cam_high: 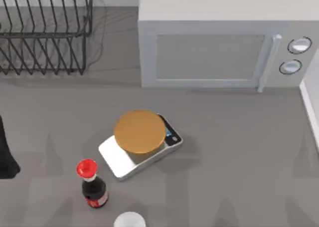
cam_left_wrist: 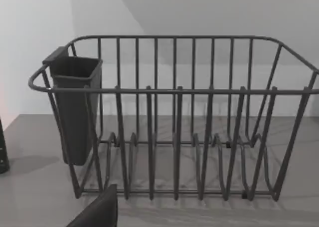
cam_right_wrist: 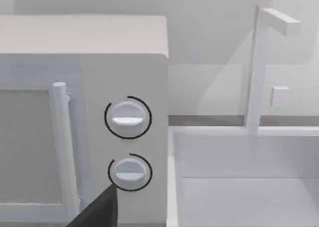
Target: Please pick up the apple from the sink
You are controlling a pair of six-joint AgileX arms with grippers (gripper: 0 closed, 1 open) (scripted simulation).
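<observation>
Beyond the right arm's fingers (cam_right_wrist: pixel 99 209), whose state I cannot tell, lies the white sink (cam_right_wrist: pixel 239 187), and no apple is in view.

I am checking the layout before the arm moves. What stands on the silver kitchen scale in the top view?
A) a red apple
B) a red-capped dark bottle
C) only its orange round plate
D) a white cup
C: the orange round plate of the scale is bare; the red-capped bottle stands beside it on the table.
</observation>
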